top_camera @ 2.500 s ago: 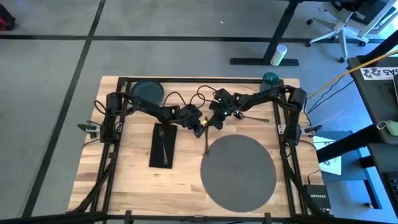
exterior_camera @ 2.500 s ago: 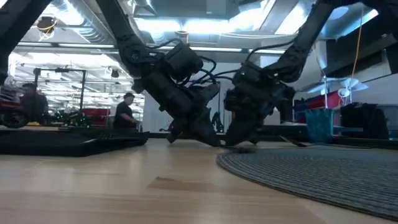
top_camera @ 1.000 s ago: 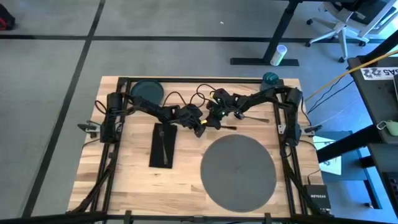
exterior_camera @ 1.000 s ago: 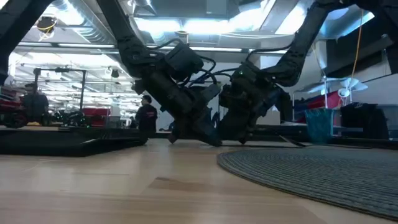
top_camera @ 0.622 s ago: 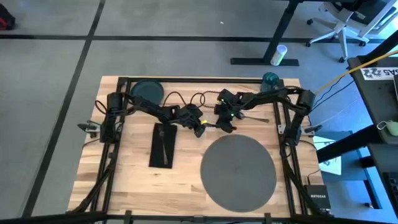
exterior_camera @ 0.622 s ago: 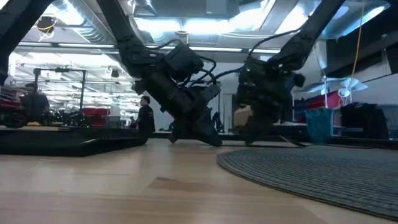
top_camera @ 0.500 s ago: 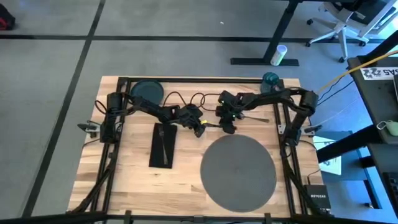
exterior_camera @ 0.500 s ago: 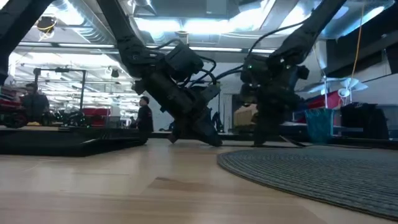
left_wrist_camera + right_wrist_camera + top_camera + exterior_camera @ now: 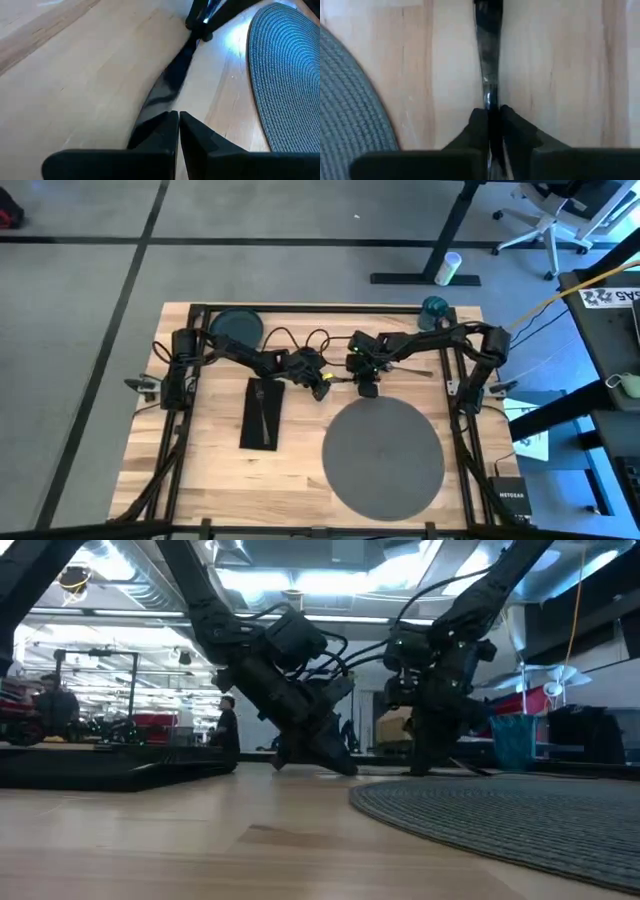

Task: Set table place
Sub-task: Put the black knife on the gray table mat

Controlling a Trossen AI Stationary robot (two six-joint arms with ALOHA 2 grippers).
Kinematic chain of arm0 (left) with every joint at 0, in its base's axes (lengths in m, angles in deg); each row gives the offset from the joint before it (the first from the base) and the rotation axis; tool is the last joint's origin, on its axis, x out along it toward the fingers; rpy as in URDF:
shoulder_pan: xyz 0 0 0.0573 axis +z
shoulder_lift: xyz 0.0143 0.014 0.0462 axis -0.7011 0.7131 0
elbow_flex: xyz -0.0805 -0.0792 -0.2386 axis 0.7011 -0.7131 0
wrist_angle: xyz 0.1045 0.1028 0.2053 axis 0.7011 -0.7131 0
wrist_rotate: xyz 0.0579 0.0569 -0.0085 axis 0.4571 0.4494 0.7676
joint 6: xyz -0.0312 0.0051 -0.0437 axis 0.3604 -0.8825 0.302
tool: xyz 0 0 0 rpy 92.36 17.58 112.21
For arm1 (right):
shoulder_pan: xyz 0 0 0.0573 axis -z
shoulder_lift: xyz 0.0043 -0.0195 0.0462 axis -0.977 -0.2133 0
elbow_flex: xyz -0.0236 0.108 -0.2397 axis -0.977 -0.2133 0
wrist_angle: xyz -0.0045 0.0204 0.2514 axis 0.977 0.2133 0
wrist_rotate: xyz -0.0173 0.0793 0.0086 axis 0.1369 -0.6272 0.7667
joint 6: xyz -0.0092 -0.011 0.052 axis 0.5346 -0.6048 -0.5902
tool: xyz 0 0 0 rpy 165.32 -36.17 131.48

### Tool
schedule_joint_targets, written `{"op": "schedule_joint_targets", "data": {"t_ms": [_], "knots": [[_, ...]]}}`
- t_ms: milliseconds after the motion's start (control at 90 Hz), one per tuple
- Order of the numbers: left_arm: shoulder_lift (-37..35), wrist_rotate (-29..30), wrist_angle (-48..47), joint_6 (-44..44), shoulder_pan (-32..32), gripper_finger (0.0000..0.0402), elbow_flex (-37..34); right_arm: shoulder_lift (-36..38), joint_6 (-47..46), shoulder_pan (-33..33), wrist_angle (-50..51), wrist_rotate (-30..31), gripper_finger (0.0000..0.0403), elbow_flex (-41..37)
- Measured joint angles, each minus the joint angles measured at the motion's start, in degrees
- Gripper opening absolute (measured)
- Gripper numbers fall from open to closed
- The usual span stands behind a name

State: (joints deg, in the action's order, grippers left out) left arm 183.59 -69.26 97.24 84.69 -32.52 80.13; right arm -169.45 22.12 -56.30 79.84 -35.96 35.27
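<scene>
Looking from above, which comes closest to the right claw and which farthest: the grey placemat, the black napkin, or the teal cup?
From the right gripper:
1. Placemat, just below it in the high view.
2. Cup, at the table's far right corner.
3. Napkin, on the left side.

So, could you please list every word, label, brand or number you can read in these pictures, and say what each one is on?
"NETGEAR": this seems to be the white print on the small black box on the table's near right corner, but it is too small to be sure.
Dark print on the white sheet on the desk at the far right: too blurred to read.
No legible text in the low view or either wrist view.
</scene>
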Motion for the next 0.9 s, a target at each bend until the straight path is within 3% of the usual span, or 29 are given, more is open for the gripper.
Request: {"op": "schedule_joint_targets", "data": {"t_ms": [378,644,833,900], "knots": [[-12.96,2.40,-3.94,-3.67,-3.84,0.0000,-0.54,5.38,0.88,0.00,1.39,1.69,0.0003,-0.71],[-22.68,8.88,-7.75,-7.58,-7.03,0.0000,-0.26,8.88,0.13,-0.04,6.52,3.58,0.0002,-0.70],[-24.52,11.40,-12.80,-8.13,-7.04,0.0000,-0.34,8.95,-0.13,-2.08,6.91,2.34,0.0001,-0.64],[-24.33,11.41,-13.97,-8.14,-7.08,0.0000,-0.42,9.00,-0.33,-2.85,7.06,4.79,0.0000,-0.63]]}}
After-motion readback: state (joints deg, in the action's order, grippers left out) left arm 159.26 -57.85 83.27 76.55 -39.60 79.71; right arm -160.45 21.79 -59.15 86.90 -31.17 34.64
